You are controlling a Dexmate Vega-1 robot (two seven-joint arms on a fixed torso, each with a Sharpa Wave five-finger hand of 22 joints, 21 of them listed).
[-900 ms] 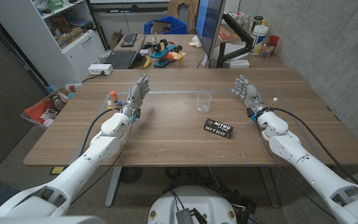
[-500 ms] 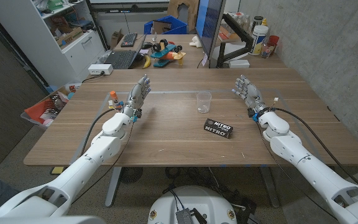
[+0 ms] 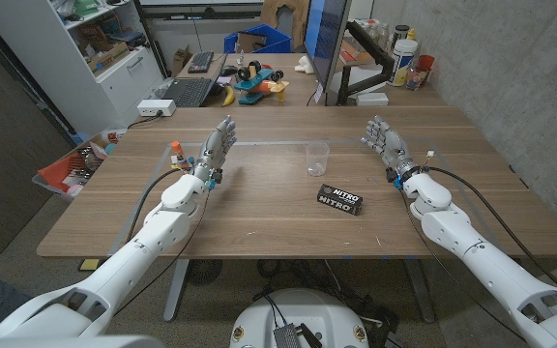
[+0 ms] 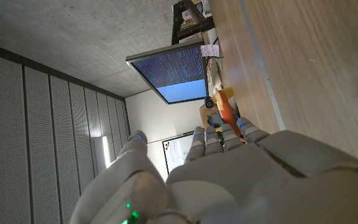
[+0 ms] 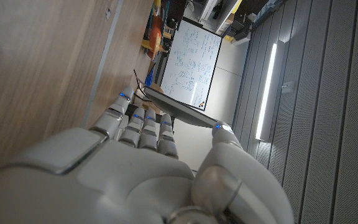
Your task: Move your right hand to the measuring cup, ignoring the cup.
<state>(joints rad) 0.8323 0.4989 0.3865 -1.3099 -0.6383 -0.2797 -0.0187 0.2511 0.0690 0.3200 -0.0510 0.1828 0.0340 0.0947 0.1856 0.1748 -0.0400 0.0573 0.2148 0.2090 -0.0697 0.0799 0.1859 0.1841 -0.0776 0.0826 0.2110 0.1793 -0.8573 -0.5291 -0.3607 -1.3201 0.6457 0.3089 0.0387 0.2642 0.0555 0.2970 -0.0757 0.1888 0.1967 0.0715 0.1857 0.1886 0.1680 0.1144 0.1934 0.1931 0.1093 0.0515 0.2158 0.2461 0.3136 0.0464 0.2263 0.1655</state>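
Observation:
A small clear plastic measuring cup (image 3: 317, 158) stands upright on the wooden table (image 3: 259, 217), just beyond its middle. My right hand (image 3: 384, 145) is raised over the table to the right of the cup, well apart from it, fingers straight and apart, holding nothing. My left hand (image 3: 217, 147) is raised the same way to the left of the cup, also empty. In the right wrist view the palm of my right hand (image 5: 135, 155) reaches along the table; in the left wrist view my left hand (image 4: 222, 174) does likewise.
A black NITRO packet (image 3: 340, 200) lies flat in front of the measuring cup, slightly to its right. A small orange-capped item (image 3: 176, 149) sits near the table's left edge. A second desk (image 3: 259, 87) with laptop, toys and monitor stands behind.

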